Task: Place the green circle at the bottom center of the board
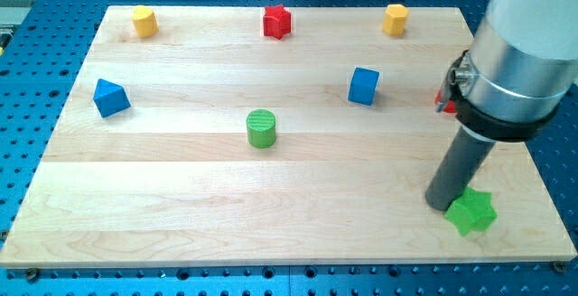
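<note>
Green circle: upright cylinder, standing left of the board's centre, with bare wood on all sides and open room toward the view's bottom edge.

Camera view, remaining stock:
- Board: pale wooden planks on a blue perforated table.
- My tip: lower end of the dark rod, down on the board at about 4 o'clock from the green circle, well apart from it. It carries no jaws and grips nothing. It sits just beside the green star.
- Green star: at 4 o'clock from my tip, near the bottom right corner.
- Blue cube: at 2 o'clock from the green circle, clear of its neighbours.
- Blue triangle: at 10 o'clock from the green circle, near the left edge.
- Yellow block, red star, second yellow block: spaced along the top edge.
- Red block: by the right edge, mostly hidden behind the arm; shape cannot be told.
</note>
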Motion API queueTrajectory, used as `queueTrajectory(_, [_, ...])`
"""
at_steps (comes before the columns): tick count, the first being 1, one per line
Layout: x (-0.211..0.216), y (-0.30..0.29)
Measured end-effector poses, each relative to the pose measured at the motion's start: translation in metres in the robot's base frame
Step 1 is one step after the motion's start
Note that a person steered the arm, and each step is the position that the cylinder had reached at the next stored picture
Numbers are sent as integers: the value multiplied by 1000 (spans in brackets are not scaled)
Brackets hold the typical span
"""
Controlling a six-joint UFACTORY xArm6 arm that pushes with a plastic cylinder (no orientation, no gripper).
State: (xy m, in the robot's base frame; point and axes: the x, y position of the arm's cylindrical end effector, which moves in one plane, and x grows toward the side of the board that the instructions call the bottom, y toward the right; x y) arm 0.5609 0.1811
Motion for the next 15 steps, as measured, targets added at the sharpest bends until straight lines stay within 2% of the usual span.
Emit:
queueTrajectory(2, [-14, 4])
queueTrajectory(4, [-65, -82])
queueTrajectory(6, [-65, -85])
queueTrajectory(7, [-85, -84])
queueTrajectory(8, [-116, -119])
queueTrajectory(10, [-139, -200])
queueTrajectory(11, [-123, -215])
queueTrajectory(13, [-69, -208])
queueTrajectory(14, [-72, -235])
queueTrajectory(15, [-55, -233])
